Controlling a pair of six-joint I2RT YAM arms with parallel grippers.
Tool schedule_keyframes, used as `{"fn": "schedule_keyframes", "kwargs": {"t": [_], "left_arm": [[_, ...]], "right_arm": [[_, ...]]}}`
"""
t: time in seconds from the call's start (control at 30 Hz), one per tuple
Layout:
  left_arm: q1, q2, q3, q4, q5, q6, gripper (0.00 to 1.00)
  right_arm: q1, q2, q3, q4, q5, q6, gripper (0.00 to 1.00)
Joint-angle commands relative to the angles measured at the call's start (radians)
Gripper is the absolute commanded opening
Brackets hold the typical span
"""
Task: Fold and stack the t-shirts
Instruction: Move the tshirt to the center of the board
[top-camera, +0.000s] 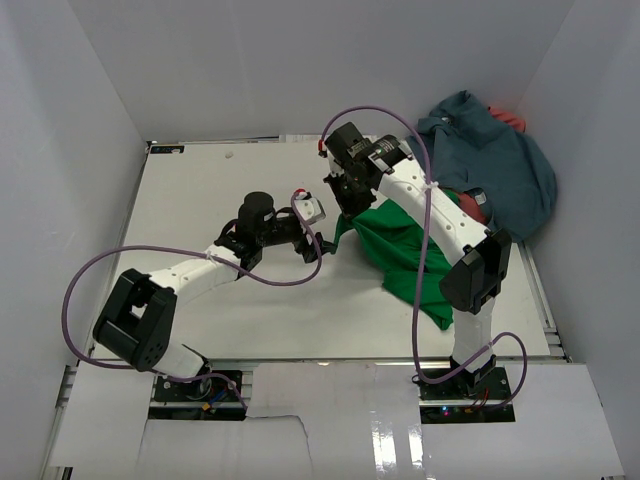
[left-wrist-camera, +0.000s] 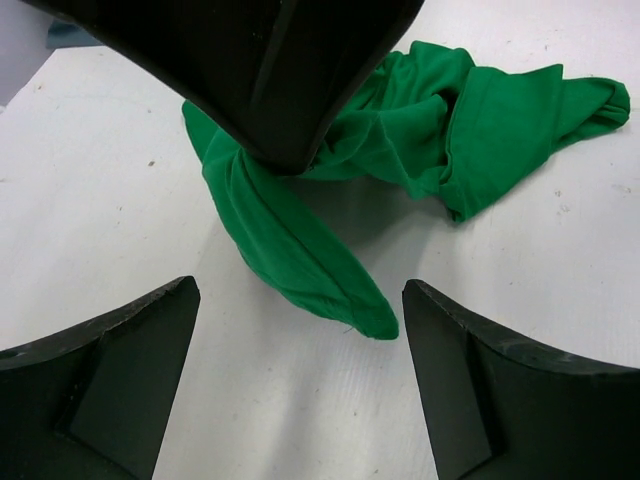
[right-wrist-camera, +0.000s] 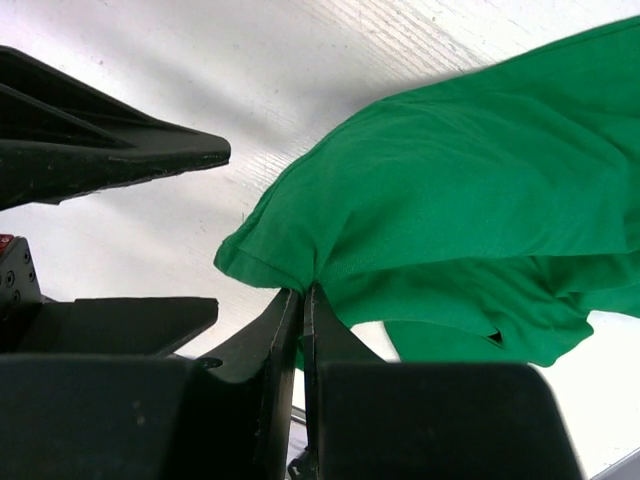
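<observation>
Three t-shirts — green (top-camera: 400, 248), blue-grey (top-camera: 500, 165), red (top-camera: 509, 119) — right jaws pinch the green, left jaws spread.

Premises present as a robotics laboratory test cell. A plain white table (top-camera: 200, 330) is boxed in on the left, far and right sides by bare white panel walls (top-camera: 300, 60). Two white-and-black robot arms, the left arm (top-camera: 190, 270) and the right arm (top-camera: 445, 215), are bolted at its near edge, each trailing an exposed purple cable (top-camera: 65, 300). Metal rails (top-camera: 548, 320) frame the table's right edge. A green t-shirt (top-camera: 400, 255) and a blue-grey t-shirt (top-camera: 505, 165) lie crumpled on the table
</observation>
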Motion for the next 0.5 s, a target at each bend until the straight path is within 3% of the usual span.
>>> {"fn": "schedule_keyframes", "kwargs": {"t": [0.0,0.47], "left_arm": [[-0.004,-0.041,0.019,-0.027,0.021,-0.002,0.93],[-0.025,0.019,0.042,-0.031,0.041,-0.056,0.91]], "right_arm": [[0.005,-0.024,-0.009,0.038,-0.023,0.006,0.08],[0.005,-0.021,-0.003,0.039,-0.03,0.017,0.08]]}}
